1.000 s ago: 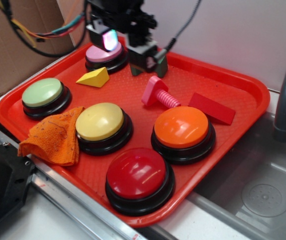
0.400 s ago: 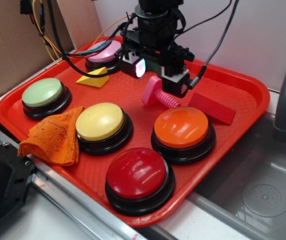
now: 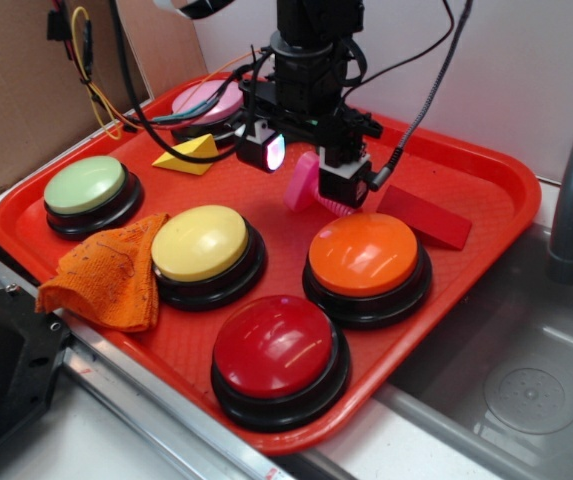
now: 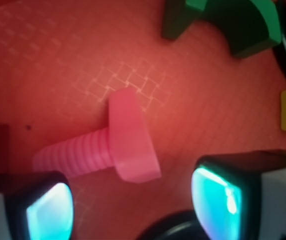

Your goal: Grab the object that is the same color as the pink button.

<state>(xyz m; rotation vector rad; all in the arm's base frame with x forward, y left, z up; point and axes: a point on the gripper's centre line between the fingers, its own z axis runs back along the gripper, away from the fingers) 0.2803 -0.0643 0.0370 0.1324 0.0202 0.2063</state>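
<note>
Above the pink bolt point(image 4: 118, 147), pincer point(image 4: 133, 200) wide: approach step; next, descend and close on it.

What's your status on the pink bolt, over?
Gripper open, poised over the pink bolt. Bolt lies on its side on the red tray, ungrasped. Nothing between the fingers and the bolt.

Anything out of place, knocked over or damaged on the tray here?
Nothing damaged or spilled. The orange cloth lies crumpled against the yellow button, hanging over the red tray's near edge. The pink bolt lies on its side below the gripper.
</note>
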